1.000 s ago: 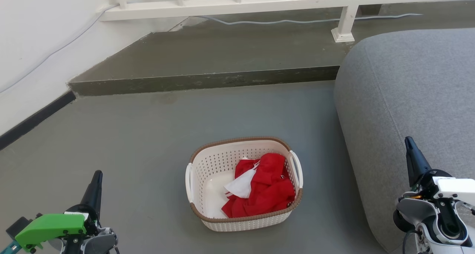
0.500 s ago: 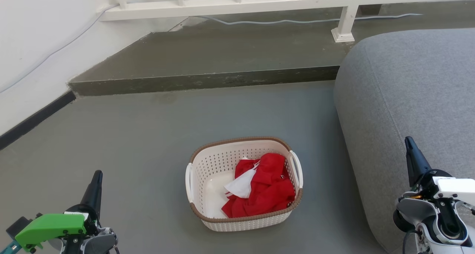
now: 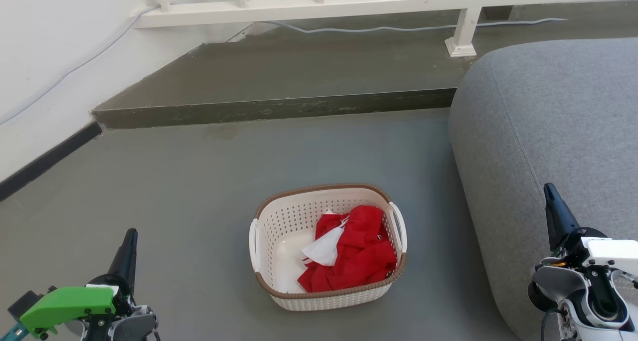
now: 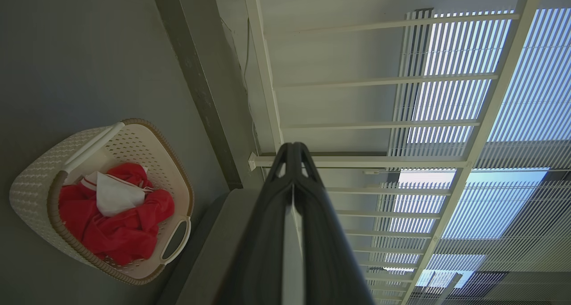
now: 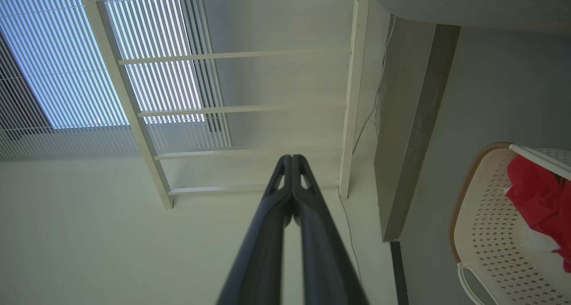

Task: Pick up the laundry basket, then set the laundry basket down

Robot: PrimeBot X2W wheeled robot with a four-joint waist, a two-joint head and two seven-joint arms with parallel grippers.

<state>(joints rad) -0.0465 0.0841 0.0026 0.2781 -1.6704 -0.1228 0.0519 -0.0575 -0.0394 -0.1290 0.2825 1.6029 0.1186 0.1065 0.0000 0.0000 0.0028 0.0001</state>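
You see the basket (image 3: 291, 221) standing upright on the grey floor (image 3: 199, 181), low in the middle of the head view. Its brown rim is level, and a white handle shows on each short side. A crumpled red cloth (image 3: 361, 256) and a smaller white cloth (image 3: 324, 250) lie inside it, heaped toward its right end.

Your left pincer (image 3: 130, 236) sits at the lower left, well apart from the basket's left handle, with bare floor between them. Its two dark fingers are pressed together and grip nothing. In the left wrist view the pincer (image 4: 293, 150) points up toward a white railing (image 4: 379, 122), with the basket (image 4: 33, 189) off to its left.

Your right pincer (image 3: 550, 192) sits at the lower right, in front of a grey sofa (image 3: 548, 111) and well apart from the basket's right handle. Its fingers are also pressed together and empty. In the right wrist view the pincer (image 5: 291, 160) points at the railing (image 5: 250, 55), with the basket (image 5: 486, 224) at the right edge.

The basket lies between the two pincers and slightly ahead of them, touching neither. Beyond it a dark step (image 3: 274, 109) crosses the floor.
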